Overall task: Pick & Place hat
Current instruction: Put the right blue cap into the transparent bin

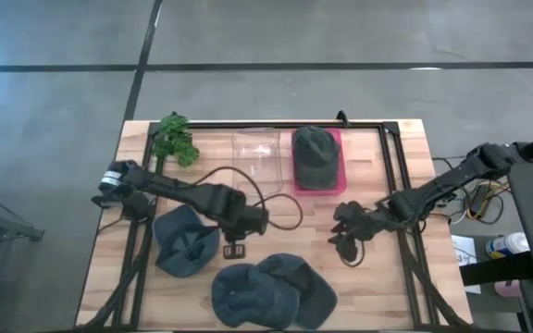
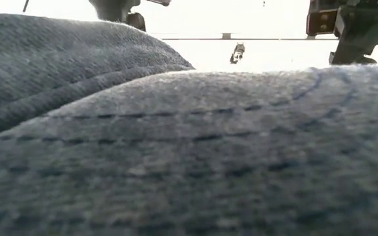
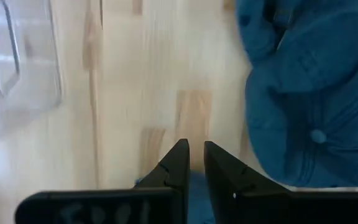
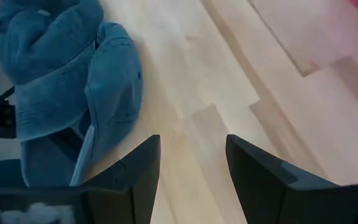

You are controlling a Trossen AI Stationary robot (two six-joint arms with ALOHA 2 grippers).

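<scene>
high view, left to right. a sprig of green artificial leaves (image 1: 176, 139) lies at the table's (image 1: 266, 199) far left corner. the left gripper (image 1: 239, 239) hangs over bare wood just right of a crumpled blue denim hat (image 1: 185, 242); in the left wrist view its fingers (image 3: 176, 163) stand nearly pressed together with only a thin slit between them, and they pinch nothing that can be seen, with that hat (image 3: 303, 99) lying just beside them. two more denim hats lie at the near edge, one overlapping the other: the left one (image 1: 248, 296) and the right one (image 1: 305, 282). the low view is almost wholly filled by denim cloth, so it adds little. a clear plastic container (image 1: 255, 155) sits at the far middle, touching a pink tray (image 1: 337, 181) that holds a dark green cap (image 1: 316, 155). the right gripper (image 1: 347, 242) hovers over bare wood to the right of the overlapped hats; the right wrist view shows its fingers (image 4: 137, 171) spread, empty, with a denim hat (image 4: 67, 81) close beside the left finger.

handling, as a judgement: the denim hats look light, soft and floppy, not fragile and not slippery; they would likely fold or sag when lifted. a firm pinch on a brim edge or a raised fold of the crown seems the best hold.
</scene>
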